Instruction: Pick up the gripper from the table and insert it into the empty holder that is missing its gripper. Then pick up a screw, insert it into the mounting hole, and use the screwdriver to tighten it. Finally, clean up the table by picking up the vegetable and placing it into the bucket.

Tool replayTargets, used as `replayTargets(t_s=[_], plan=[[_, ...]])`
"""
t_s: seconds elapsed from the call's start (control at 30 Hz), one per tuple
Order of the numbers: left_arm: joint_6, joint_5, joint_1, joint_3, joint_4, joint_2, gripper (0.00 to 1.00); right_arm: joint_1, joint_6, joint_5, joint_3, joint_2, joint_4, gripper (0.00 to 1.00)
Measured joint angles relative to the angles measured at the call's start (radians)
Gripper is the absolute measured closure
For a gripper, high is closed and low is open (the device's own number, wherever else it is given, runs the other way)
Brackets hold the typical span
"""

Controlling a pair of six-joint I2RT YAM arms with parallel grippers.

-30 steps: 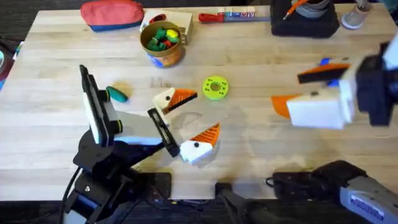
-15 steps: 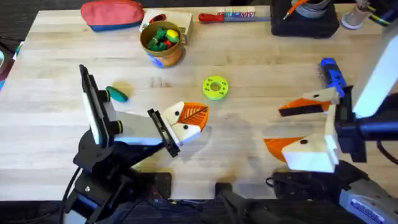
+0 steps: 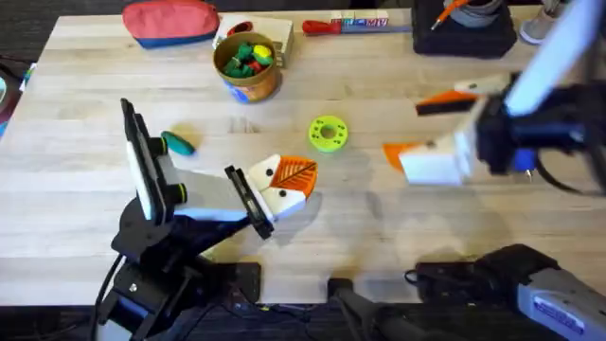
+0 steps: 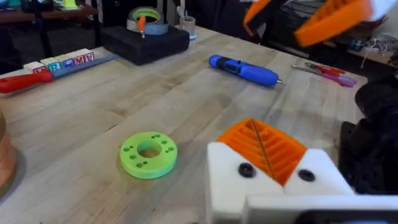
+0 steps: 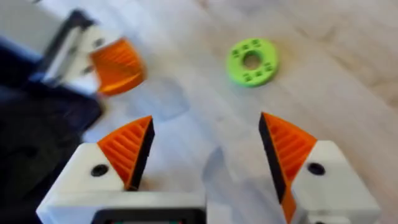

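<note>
Fingers of moulded white plastic with orange ribbed pads arm both claws, the ribs presumably there for grip on small smooth parts; the left gripper (image 3: 292,175) sits low over the middle of the desk (image 3: 398,246) with its pads pressed flat together and nothing seen between them, a resting pose rather than a grasp, I judge; the right gripper (image 3: 407,126) hangs above the right half of the desk with its fingers spread wide and empty, seemingly so that it can come down around something.

The vegetable (image 3: 178,143), a dark green oblong with a rounded end, lies flat left of the middle, just beside the left arm; the bucket (image 3: 248,64), round and tan-orange with a blue mark, stands upright near the far edge with its mouth up and bright toy pieces inside, ready to take more; the screwdriver (image 4: 245,70), a smooth blue cylinder with a thin metal tip, lies on its side towards the right edge; a bright green disc (image 3: 329,133) pierced with holes lies flat between the two claws.
</note>
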Motion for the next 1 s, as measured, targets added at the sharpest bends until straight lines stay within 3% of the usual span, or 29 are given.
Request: replayTargets(t_s=[0.13,0.23,0.4,0.57,0.7,0.83,1.0], plan=[[0.0,0.0,0.0,0.0,0.0,0.0,0.995,-0.033,0.043,0.149,0.0,0.182,0.145,0.009],[0.0,0.0,0.0,0.0,0.0,0.0,0.995,-0.107,0.061,0.242,0.0,0.313,0.17,0.01],[0.0,0.0,0.0,0.0,0.0,0.0,0.995,-0.331,0.07,0.318,0.003,0.449,0.182,0.01],[0.0,0.0,0.0,0.0,0.0,0.0,0.995,-0.589,0.072,0.355,0.03,0.53,0.209,0.011],[0.0,-0.001,0.0,0.0,0.0,0.0,0.995,-0.747,0.073,0.41,0.064,0.57,0.207,0.01],[0.0,-0.001,0.0,0.0,0.0,0.0,0.995,-0.824,0.025,0.446,0.12,0.593,0.216,0.01],[0.0,-0.001,0.0,0.0,0.0,0.0,0.995,-0.835,-0.094,0.453,0.171,0.628,0.231,0.01]])
